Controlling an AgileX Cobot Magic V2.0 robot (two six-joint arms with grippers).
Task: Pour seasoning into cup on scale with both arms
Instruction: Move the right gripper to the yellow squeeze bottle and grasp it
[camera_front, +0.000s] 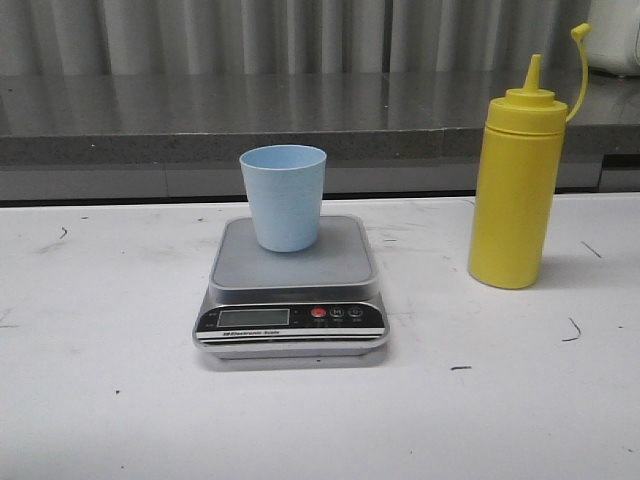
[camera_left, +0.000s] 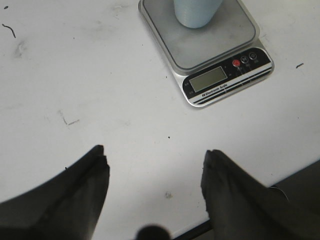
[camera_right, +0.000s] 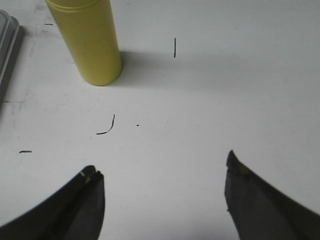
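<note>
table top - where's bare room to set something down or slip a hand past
Free: the white table left of the grey steel digital scale, the strip in front of it, and the gap between it and the tall yellow plastic squeeze bottle. Crowded: the platform, taken by the pale blue plastic cup.

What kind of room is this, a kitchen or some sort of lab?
Probably a lab test bench set up with kitchen things. A scuffed white table holds only a digital scale, a blue cup and a yellow squeeze bottle, with a grey counter and curtain behind.
</note>
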